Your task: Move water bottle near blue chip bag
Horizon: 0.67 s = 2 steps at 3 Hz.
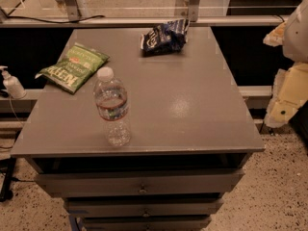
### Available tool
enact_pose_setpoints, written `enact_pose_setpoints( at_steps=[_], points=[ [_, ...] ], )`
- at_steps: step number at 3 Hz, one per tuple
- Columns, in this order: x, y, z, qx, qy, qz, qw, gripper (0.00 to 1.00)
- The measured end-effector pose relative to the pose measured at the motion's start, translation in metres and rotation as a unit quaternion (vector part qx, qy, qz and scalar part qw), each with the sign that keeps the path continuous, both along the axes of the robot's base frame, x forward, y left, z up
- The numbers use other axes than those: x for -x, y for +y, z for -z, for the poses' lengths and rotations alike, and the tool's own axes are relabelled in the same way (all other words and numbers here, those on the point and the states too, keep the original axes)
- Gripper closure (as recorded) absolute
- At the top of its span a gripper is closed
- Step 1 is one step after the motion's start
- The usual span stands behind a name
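The water bottle (112,107), clear with a white cap and a white-and-red label band, stands upright near the front left of the grey table (192,105). The blue chip bag (163,37), dark blue and wrinkled, lies at the table's far edge, near the middle. My gripper (286,97) is off the table's right side, beyond its edge, well apart from both the bottle and the bag. It holds nothing that I can see.
A flat green chip bag (73,66) lies at the table's left side, behind the bottle. A small white pump bottle (11,83) stands on a ledge left of the table. Drawers (142,184) sit below the tabletop. A metal rail (144,20) runs behind the table.
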State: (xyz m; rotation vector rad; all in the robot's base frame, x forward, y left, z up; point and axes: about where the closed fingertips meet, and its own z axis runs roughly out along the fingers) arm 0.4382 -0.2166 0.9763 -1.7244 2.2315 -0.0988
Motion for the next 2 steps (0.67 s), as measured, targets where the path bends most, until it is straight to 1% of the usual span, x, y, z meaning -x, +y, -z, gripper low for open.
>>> enact_pose_setpoints(
  at_steps=[2],
  points=[
    [-0.0004, 0.0001, 0.0, -0.002, 0.0, 0.0, 1.0, 0.0]
  ],
)
